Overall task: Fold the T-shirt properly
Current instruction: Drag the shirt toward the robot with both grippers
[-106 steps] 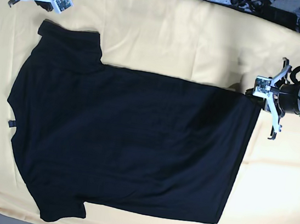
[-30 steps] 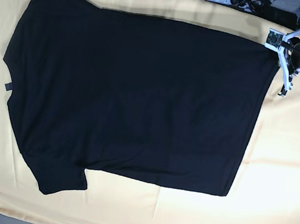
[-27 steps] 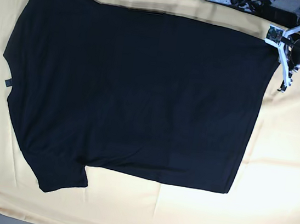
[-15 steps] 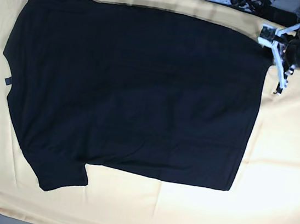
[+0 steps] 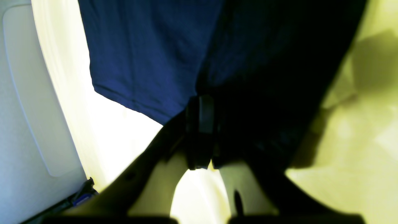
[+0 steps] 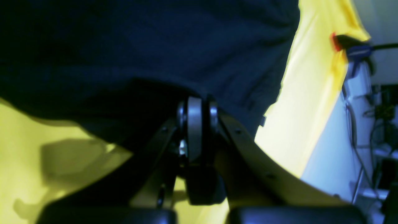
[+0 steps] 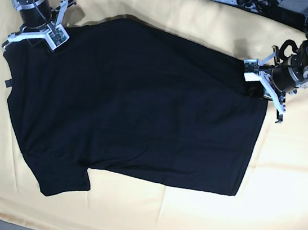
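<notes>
Fabric is soft, light and drapes freely: the T-shirt (image 7: pixel 138 107) lies spread on the yellow cloth (image 7: pixel 287 178). Left gripper (image 7: pixel 263 87) at 3 o'clock and right gripper (image 7: pixel 37 34) at 10 o'clock clamp its far edge; you take hold at corners.

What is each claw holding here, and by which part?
Both hold the T-shirt along its far edge: the left claw at the hem-end corner, the right claw at the sleeve end.
</notes>
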`<state>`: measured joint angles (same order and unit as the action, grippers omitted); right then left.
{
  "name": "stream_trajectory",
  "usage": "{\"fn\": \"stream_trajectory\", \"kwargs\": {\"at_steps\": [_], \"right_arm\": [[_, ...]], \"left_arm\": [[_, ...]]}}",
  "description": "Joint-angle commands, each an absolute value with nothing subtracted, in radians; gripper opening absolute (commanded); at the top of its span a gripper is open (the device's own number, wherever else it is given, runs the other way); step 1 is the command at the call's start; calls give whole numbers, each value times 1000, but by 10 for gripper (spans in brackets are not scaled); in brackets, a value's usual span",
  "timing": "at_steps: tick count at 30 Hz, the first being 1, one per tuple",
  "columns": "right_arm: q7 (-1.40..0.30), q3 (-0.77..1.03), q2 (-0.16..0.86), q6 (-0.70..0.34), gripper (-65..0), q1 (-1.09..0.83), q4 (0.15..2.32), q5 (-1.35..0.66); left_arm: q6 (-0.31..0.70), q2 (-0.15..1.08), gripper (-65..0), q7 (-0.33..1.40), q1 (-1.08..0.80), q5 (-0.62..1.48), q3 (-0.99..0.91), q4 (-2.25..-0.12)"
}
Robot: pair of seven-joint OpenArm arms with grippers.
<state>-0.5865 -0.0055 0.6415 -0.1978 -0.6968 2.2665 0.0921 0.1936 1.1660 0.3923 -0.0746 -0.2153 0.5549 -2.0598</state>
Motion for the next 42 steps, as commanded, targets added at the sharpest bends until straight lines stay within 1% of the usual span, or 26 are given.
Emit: {"fn": "stream_trajectory", "kwargs": {"at_steps": [1,3,7,10,13,17,23,26,28,29,30,32,33,34,35,37,39,42], "right_arm": [[-560,2,654,-193,-650,-680,2270,92],[-560,2,654,-212,-650,-648,2246,78],[-561,2,660,-221,-650,-601,2197,78],[-560,2,662,-218,-650,-582,2177,78],[-558,2,662,-217,-650,-562,2158,77],[-549,2,662,-225,-650,-532,2128,54],[-542,2,662,-249,-650,-455,2057,21],[-543,2,662,-250,-650,-417,2039,22],[-542,2,662,-251,-650,-401,2039,9],[-542,2,662,-250,-606,-393,2039,-14],[-543,2,662,-250,-513,-385,2039,-34],[-543,2,662,-246,-307,-372,2039,-46],[-550,2,662,-243,-230,-366,2039,-46],[-561,2,663,-236,-188,-362,2039,-45],[-582,2,663,-235,-180,-356,2039,-46],[-640,2,665,-247,-181,-349,2042,-53],[-687,2,675,-297,-181,-354,2056,-55],[-778,2,692,-368,-183,-358,2081,-144]], "left_arm": [[177,1175,-650,379,-62,-236,542,-2059],[163,1158,-650,382,-43,-252,542,-2039],[78,1156,-650,400,26,-254,542,-2014],[74,1155,-650,396,87,-245,542,-2002],[78,1153,-650,386,132,-184,542,-1995],[125,1147,-650,365,145,-147,542,-1993],[245,1147,-650,323,145,-128,542,-1991],[270,1147,-650,310,145,-117,542,-1983],[270,1147,-650,310,145,-118,542,-1975],[270,1147,-650,310,145,-118,542,-1974],[270,1147,-607,311,145,-117,542,-1972],[275,1147,-443,319,145,-93,542,-1972],[276,1147,-361,324,145,-71,542,-1972],[278,1147,-292,336,145,-47,542,-1972],[279,1147,-254,345,145,-31,542,-1972],[314,1151,-249,361,145,-27,542,-1973],[410,1162,-249,374,144,-14,542,-1977],[603,1191,-249,374,144,75,542,-1989]]}}
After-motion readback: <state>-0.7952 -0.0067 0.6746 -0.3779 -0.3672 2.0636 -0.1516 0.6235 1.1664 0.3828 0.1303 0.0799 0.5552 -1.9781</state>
